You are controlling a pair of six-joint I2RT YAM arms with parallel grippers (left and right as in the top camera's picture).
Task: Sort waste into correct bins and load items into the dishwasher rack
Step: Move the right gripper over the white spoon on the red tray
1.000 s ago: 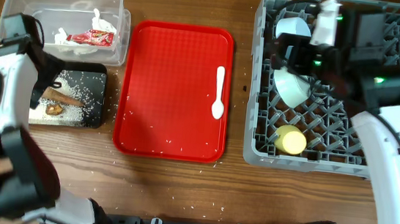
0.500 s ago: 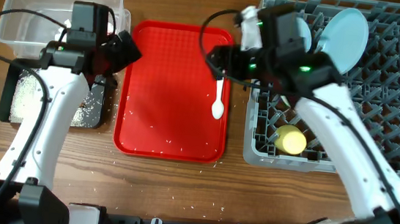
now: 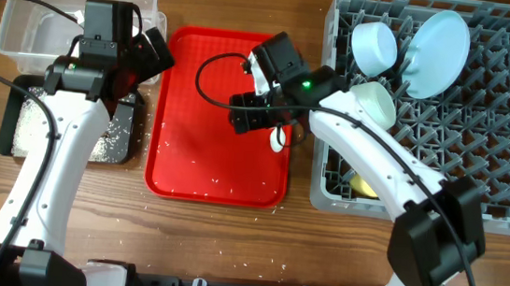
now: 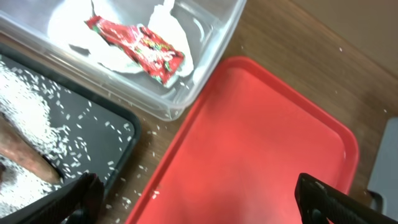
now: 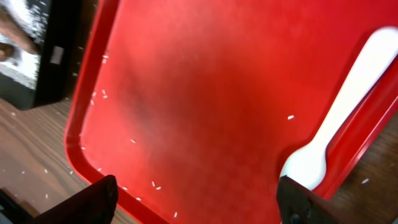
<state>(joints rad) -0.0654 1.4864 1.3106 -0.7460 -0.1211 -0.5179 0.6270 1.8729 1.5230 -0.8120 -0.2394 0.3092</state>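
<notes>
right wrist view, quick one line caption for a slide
Open right gripper over the red serving tray, white plastic spoon lying along its rim among stray rice grains.

I've swung the right gripper (image 3: 254, 115) out of the grey rack (image 3: 493, 6) to the red tray (image 3: 206, 162), beside the white spoon (image 3: 277, 143); the left gripper (image 3: 147, 56) shifted off the black tray (image 3: 123, 149)

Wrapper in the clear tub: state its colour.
The wrapper is red, clearest in the left wrist view.
</notes>
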